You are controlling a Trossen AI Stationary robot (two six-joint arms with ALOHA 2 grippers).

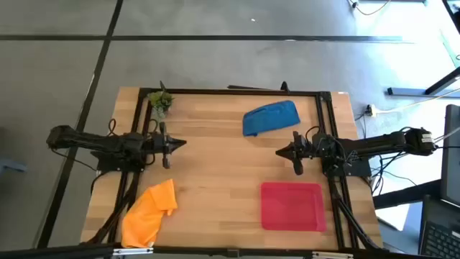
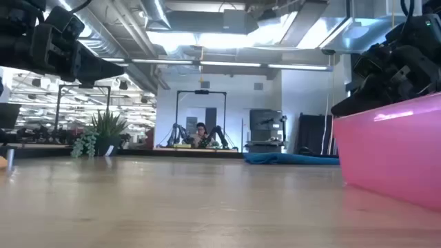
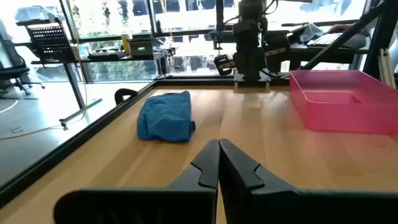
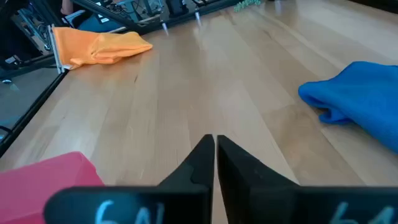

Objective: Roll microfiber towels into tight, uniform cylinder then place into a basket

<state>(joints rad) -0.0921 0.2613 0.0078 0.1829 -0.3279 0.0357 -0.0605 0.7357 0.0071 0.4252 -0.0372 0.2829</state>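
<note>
The blue towel [image 1: 270, 117] lies crumpled in a loose, lumpy oblong near the far edge of the wooden table [image 1: 215, 173], right of centre in the overhead view; its surface is soft and folded over on itself, not rolled. The orange towel [image 1: 149, 212] sits at the near left corner, bunched and creased, with one end spilling toward the table's front rail. The red basket [image 1: 291, 206] is a shallow rectangular tray with rounded corners on the near right part of the table, with nothing inside it that can be seen; it looks pink and glossy from table height. All three things lie well apart from one another.

The left gripper [image 1: 182, 144] hangs over the left half of the table, between the orange towel and a small potted plant [image 1: 161, 101] at the far left corner; its fingers are pressed together on nothing. The right gripper [image 1: 280, 152] hovers between the blue towel and the basket, fingers clenched and empty
</note>
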